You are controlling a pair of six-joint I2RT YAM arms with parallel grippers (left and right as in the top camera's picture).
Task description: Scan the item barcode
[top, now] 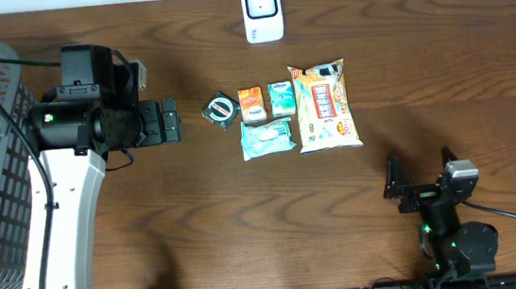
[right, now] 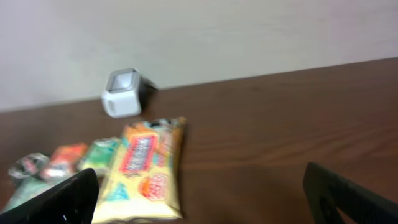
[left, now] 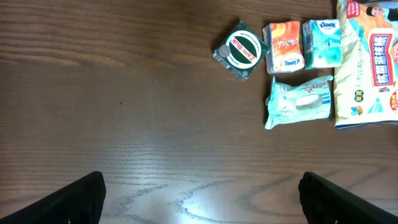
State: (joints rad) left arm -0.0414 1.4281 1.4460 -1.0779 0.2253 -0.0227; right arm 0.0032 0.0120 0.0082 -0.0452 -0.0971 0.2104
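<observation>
Wooden table (top: 438, 42) carried everything. The left gripper (top: 174, 121) was spread wide and empty; just to the right of it sat the tin (top: 220, 109), then an orange pack (top: 250, 105), a teal pack (top: 281, 99), wipes (top: 266, 139) and the bag (top: 325, 106). The right gripper (top: 421, 169), also spread and empty, had the scanner (top: 262, 11) well ahead to its left.

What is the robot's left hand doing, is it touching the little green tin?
Apart. The overhead view shows a strip of bare table between the left hand and the green tin, and the hand is open and empty.
</observation>
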